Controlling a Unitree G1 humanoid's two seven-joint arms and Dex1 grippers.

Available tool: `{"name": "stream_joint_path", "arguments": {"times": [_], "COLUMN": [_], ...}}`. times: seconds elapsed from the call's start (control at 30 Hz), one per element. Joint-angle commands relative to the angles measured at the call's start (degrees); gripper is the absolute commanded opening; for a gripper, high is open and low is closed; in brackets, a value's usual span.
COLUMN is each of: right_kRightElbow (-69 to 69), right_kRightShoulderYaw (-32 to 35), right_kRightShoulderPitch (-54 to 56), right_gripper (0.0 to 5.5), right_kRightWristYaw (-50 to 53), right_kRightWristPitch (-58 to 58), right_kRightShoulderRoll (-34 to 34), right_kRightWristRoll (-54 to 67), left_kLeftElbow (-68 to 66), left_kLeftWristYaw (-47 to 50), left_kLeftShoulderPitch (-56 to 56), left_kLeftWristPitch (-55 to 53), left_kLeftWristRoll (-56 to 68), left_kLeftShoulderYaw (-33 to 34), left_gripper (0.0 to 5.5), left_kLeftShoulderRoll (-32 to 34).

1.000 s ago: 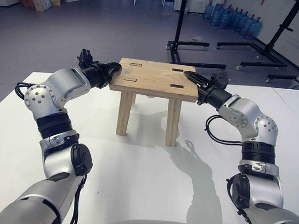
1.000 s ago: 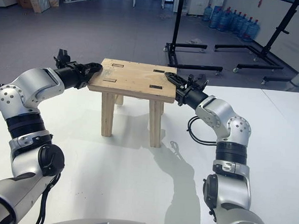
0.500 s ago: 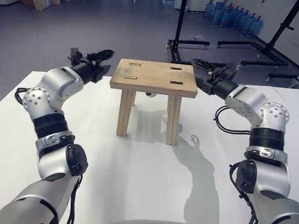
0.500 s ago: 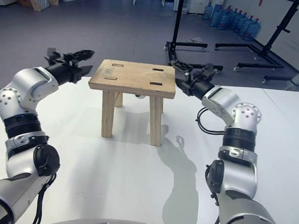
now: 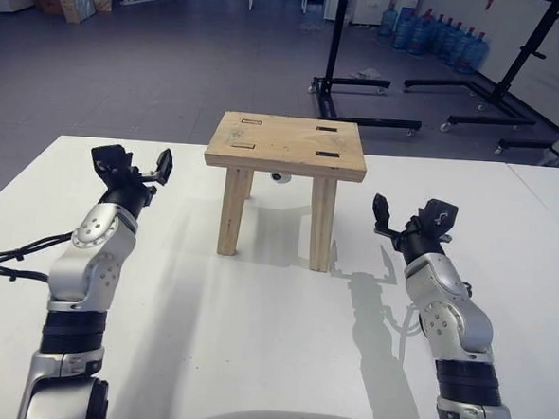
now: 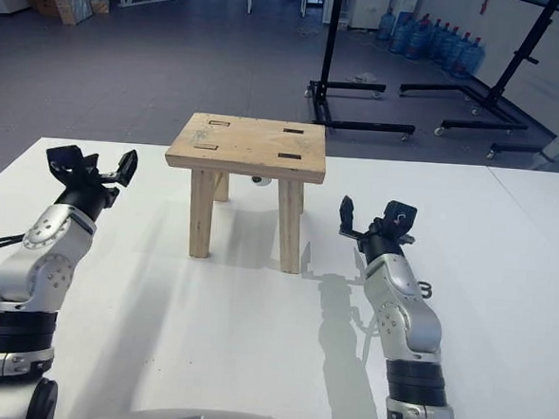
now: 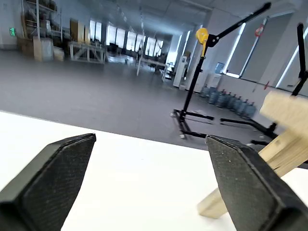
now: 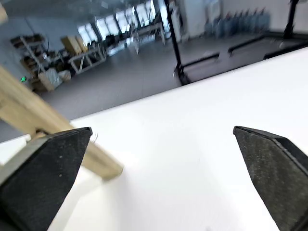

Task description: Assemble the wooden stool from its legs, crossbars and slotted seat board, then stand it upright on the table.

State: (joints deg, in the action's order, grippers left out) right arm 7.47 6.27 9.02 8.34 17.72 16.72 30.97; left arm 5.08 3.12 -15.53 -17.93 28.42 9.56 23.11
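The wooden stool (image 5: 286, 145) stands upright on the white table (image 5: 252, 341), its slotted seat board on top and its legs (image 5: 232, 211) on the surface. My left gripper (image 5: 130, 162) is open with nothing in it, to the left of the stool and well apart from it. My right gripper (image 5: 412, 214) is also open with nothing between its fingers, low over the table to the right of the stool. In the left wrist view a stool leg (image 7: 250, 166) shows beyond the black fingertips (image 7: 53, 180). The right wrist view shows a stool leg (image 8: 53, 132) past its own fingertips (image 8: 274, 168).
Black metal stands (image 5: 363, 82) on wheels sit on the floor beyond the table's far edge. Several blue water bottles (image 5: 446, 39) line the back wall. A small round object (image 5: 279, 177) lies behind the stool. Black cables (image 5: 16, 255) trail from both arms on the table.
Both grippers have drawn back from the seat board's ends and dropped toward the table, away from the stool. The stool stays standing by itself.
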Motion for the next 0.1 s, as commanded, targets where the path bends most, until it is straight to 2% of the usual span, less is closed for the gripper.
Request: {"name": "stream_joint_path", "arguments": {"times": [0.03, 0.1], "right_kRightElbow": [-0.77, -0.78], "right_kRightShoulderYaw": [0.55, 0.41], "right_kRightShoulderPitch": [1.06, 1.02], "right_gripper": [5.40, 5.40], "right_kRightWristYaw": [-1.83, -2.61], "right_kRightWristPitch": [-1.82, -2.47], "right_kRightShoulderRoll": [-0.59, -0.80], "right_kRightWristRoll": [-4.50, -6.74], "left_kLeftElbow": [-2.67, -3.29], "left_kLeftWristYaw": [0.79, 1.47], "left_kLeftShoulderPitch": [1.74, 2.45], "left_kLeftWristPitch": [4.46, 5.69], "left_kLeftWristRoll": [-5.16, -7.36], "left_kLeftShoulderYaw": [2.10, 3.01], "left_gripper": [4.17, 4.17], "left_kLeftShoulderRoll": [-1.78, -2.61]}}
